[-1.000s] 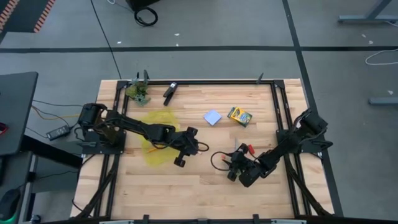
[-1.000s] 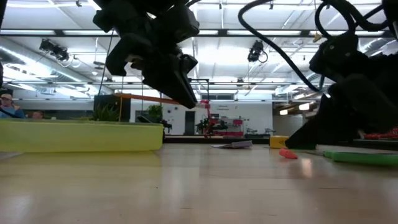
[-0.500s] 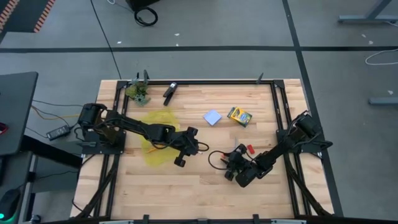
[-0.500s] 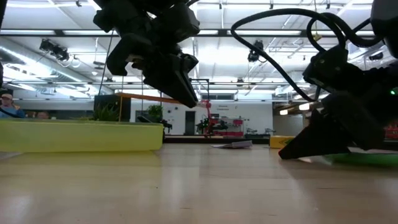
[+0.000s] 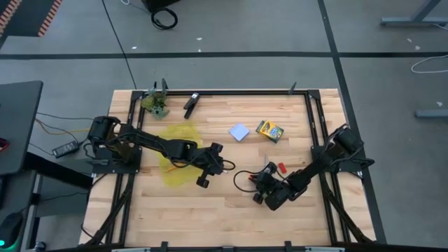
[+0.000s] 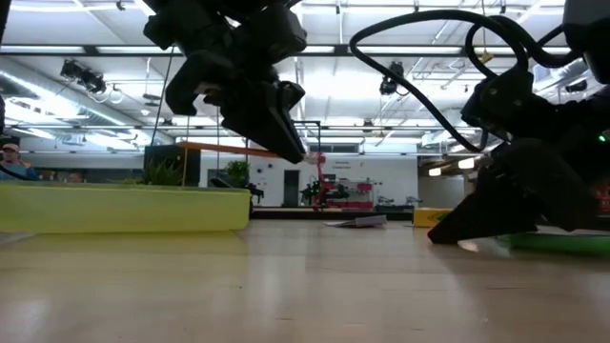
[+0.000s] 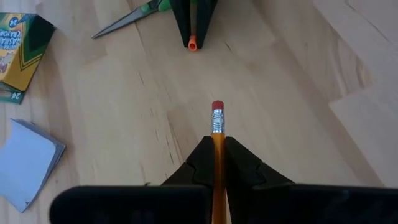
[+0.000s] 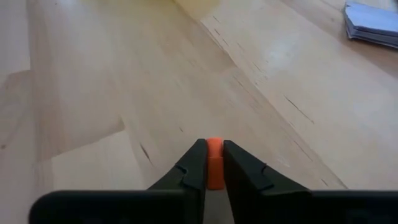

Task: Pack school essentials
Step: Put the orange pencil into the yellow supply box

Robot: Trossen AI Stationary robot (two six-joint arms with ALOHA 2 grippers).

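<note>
I see my left gripper (image 7: pixel 217 163) clamped on an orange pencil (image 7: pixel 217 134) above the table (image 5: pixel 231 210), while my right gripper (image 8: pixel 214 163) pinches a small orange piece (image 8: pixel 214 149).

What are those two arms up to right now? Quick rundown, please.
Left gripper shut on an orange pencil, above the table. Right gripper shut on a small orange piece, down at the tabletop. Nothing between them.

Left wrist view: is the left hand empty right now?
No, the left hand is shut on an orange pencil, whose red eraser end sticks out past the fingertips above the bare wooden table.
</note>
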